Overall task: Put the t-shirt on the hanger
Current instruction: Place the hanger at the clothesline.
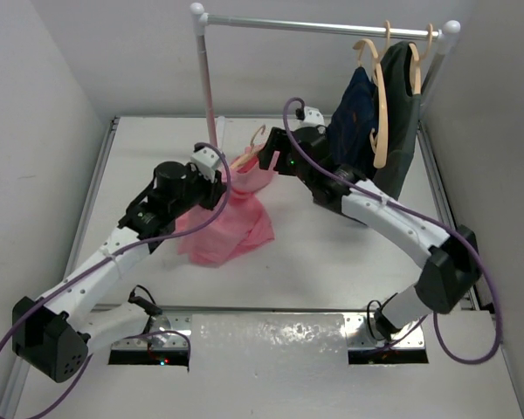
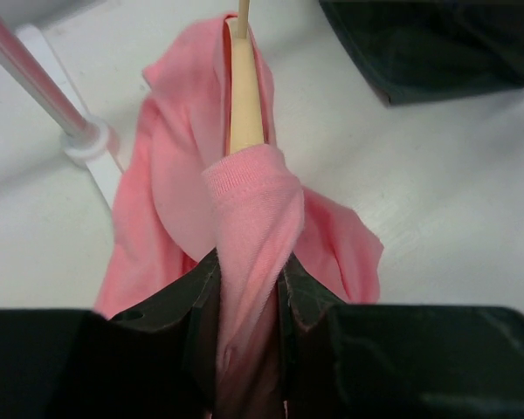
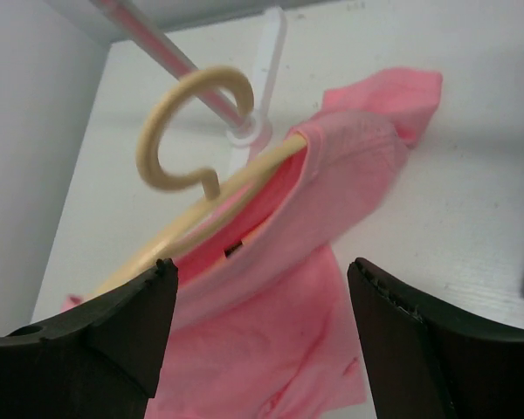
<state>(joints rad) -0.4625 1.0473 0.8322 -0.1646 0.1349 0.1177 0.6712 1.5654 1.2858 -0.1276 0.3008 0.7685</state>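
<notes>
The pink t-shirt (image 1: 230, 223) hangs bunched from mid-air down to the table. The tan wooden hanger (image 1: 256, 140) sticks out of its top, hook up. My left gripper (image 1: 217, 182) is shut on a fold of the t-shirt (image 2: 253, 209); one hanger arm (image 2: 245, 96) runs inside the cloth straight ahead of the jaws of this gripper (image 2: 249, 292). My right gripper (image 1: 271, 159) is open just right of the hook. In its wrist view the jaws of this gripper (image 3: 262, 266) stand wide apart. The hanger hook (image 3: 190, 113) and the shirt's neck (image 3: 332, 183) lie beyond them.
A clothes rack with a pink post (image 1: 208, 83) and a top bar (image 1: 332, 26) stands at the back. Two like hangers (image 1: 377, 96) hold a navy garment (image 1: 356, 113) and a dark grey-green garment (image 1: 402, 113) on its right end. The rack's white foot (image 2: 92, 148) is close left of the shirt.
</notes>
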